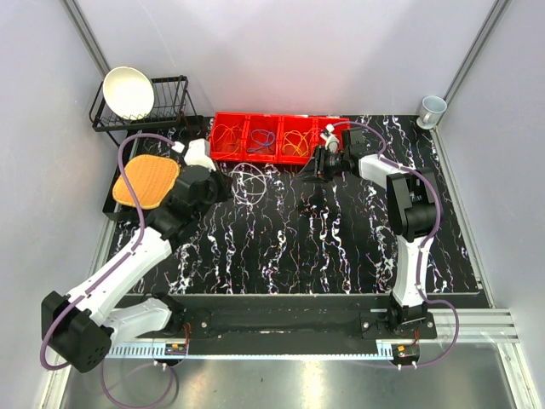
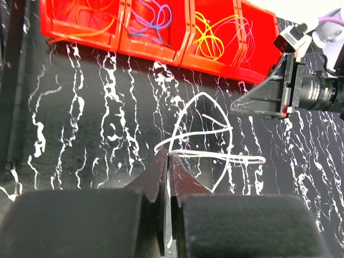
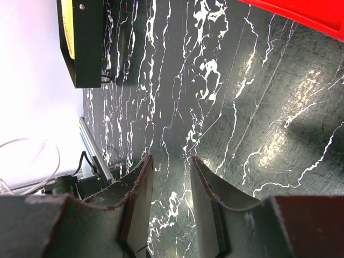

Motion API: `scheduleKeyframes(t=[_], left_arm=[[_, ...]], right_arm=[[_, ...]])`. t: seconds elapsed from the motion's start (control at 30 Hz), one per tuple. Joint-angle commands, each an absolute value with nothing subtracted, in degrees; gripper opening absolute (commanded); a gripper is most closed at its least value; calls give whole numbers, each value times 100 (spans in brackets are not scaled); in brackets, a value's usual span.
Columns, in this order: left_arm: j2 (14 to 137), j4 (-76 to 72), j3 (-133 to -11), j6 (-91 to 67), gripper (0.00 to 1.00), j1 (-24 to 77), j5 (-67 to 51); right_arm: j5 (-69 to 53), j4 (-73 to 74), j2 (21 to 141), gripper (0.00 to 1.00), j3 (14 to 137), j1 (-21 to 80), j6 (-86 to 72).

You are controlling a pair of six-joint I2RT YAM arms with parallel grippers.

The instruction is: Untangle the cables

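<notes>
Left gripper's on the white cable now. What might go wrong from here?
The left gripper seems shut on just one strand of the white cable, whose loops cross: pulling may tighten them or drag the whole coil. The open right gripper hangs close beside that coil, so the arms might collide.

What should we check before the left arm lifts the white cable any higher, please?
1. Left claw shut on the white cable: ok.
2. Right claw open and empty, ready to help: ok.
3. Other cables inside the red bins, apart from the white one: ok.
4. White cable's own loops uncrossed: not ok, they overlap in the air.
5. Gap between right claw and white cable: ok, they are clear of each other.
</notes>
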State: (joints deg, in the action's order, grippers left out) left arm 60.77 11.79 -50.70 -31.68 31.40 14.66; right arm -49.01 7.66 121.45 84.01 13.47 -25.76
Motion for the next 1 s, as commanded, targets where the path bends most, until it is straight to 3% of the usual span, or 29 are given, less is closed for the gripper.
scheduleKeyframes(t=[0.0,0.23,0.7,0.97], left_arm=[[6065,475,-5423,-2804,0,3094,1625],[6363,790,-6150,-2821,0,3050,2907],[8524,1187,-8374,-2233,0,3041,5122],[9790,1160,-9456,-1890,0,2839,5361]], right_arm=[[-4931,545,11865,39,8367,1336,-2619],[-4940,519,11857,38,8350,1327,-2628],[-5027,431,11795,37,8297,1327,-2654],[-5256,212,11707,38,8200,1301,-2663]])
